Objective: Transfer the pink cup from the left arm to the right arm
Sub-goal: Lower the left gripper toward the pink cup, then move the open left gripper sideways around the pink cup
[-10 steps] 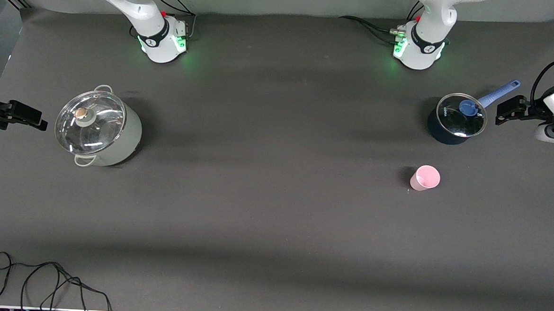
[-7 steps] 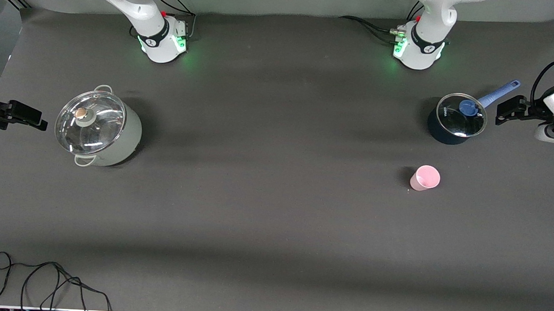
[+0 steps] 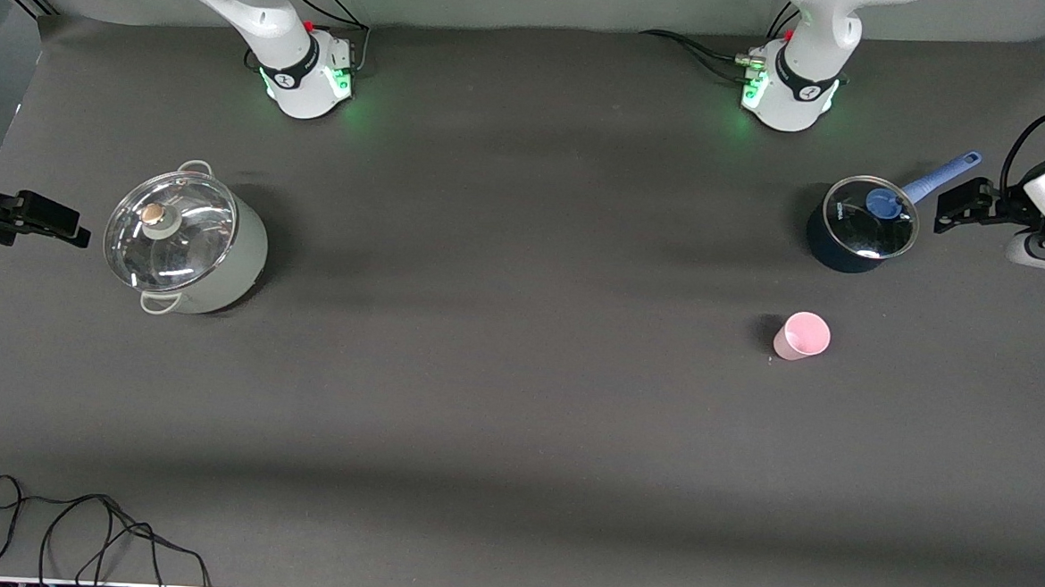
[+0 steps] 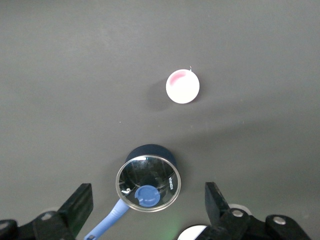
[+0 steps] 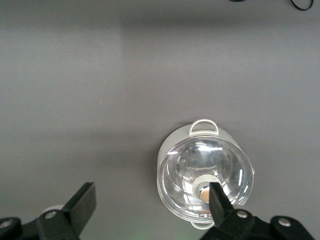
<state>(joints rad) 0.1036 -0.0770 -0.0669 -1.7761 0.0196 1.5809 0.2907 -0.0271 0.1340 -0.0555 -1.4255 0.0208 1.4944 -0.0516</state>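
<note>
Dark table mat [image 3: 517,401] is bearing the pink cup [image 3: 802,336], upright, ungrasped. Left gripper [image 3: 961,205] and right gripper [image 3: 48,219] are hanging with fingers spread, empty; pre-grasp stage, left needs descending onto cup.

desk [image 3: 517,401] contents, non-task items only

dark grey mat covers the desk. toward the right arm's end: pale grey-green stockpot [image 3: 187,245] [image 5: 204,172], upright, two loop handles, glass lid [image 3: 170,229] seated on it with a round knob [image 3: 153,213]. toward the left arm's end: small dark-blue saucepan [image 3: 857,229] [image 4: 149,177], upright, glass lid with blue knob [image 3: 885,203] [image 4: 147,196] on it, light-blue handle [image 3: 940,176] [image 4: 106,223] pointing away from the front camera and toward the desk edge. the two pots well apart. loose black cable [image 3: 90,530] lies in loops at the desk's front-camera edge, at the right arm's end.
</note>
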